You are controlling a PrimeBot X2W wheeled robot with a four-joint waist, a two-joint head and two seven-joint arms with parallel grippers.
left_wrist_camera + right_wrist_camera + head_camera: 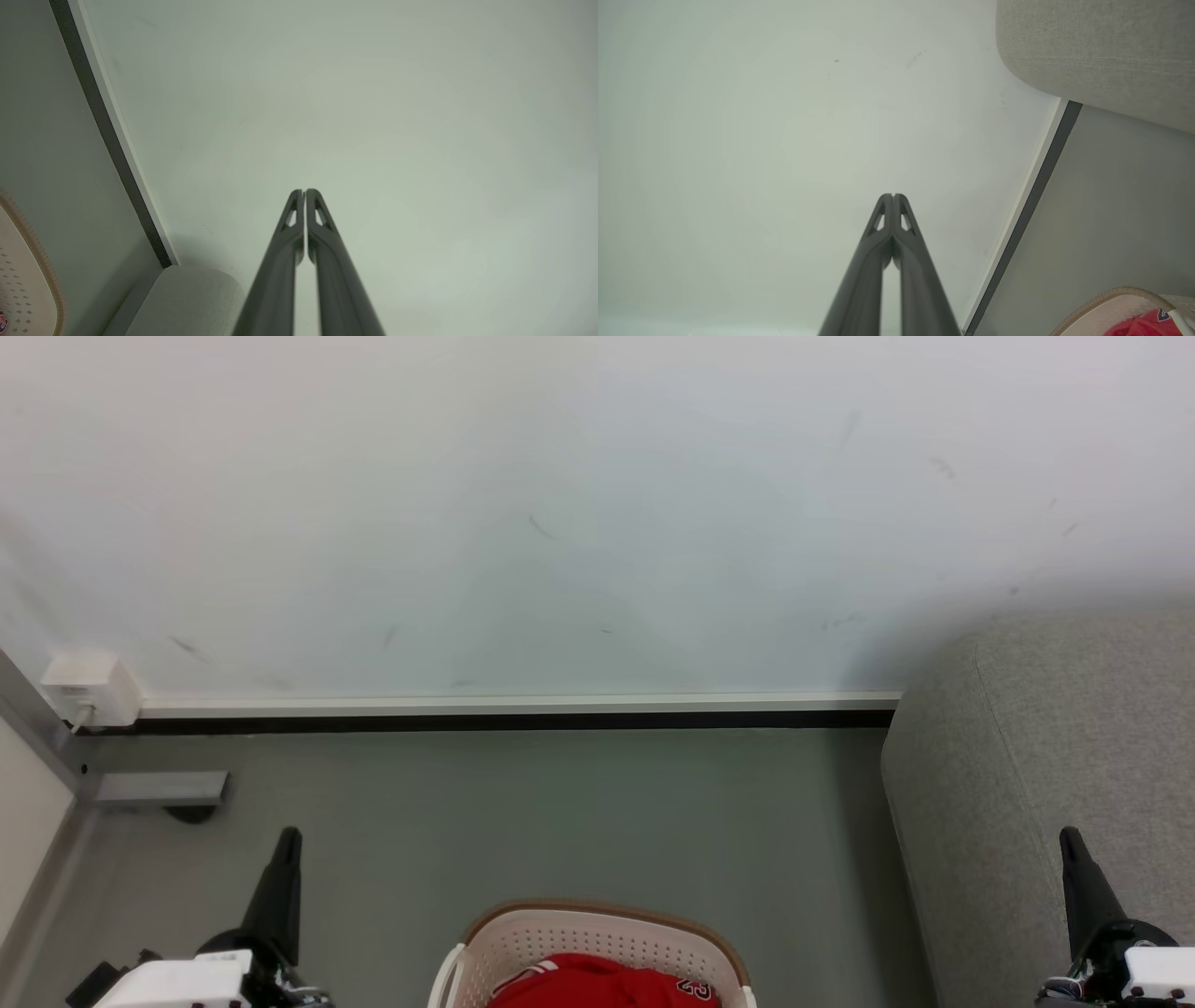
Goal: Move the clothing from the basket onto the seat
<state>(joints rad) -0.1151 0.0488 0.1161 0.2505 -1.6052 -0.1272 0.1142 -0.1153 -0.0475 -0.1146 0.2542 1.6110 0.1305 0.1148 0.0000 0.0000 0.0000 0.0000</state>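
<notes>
**Red clothing lies in the basket; both grippers closed and empty**

The left gripper [290, 837] and right gripper [1067, 837] point toward the wall, each with its two dark tapered fingers pressed together on nothing. Between them stands the basket [597, 908]: cream perforated plastic with a brown braided-look rim, its rounded end toward the wall and its long axis cut off by the frame. Inside lies the clothing [588, 980], soft red fabric with white stripes and a white number, seemingly 23. Beyond is grey floor [560, 803]. The seat [1046, 756], light grey upholstery with a rounded corner and stitched seam, stands on the right against the white wall [560, 523].

Tapered dark fingers [280, 261], white wrist housings [177, 980]
</notes>
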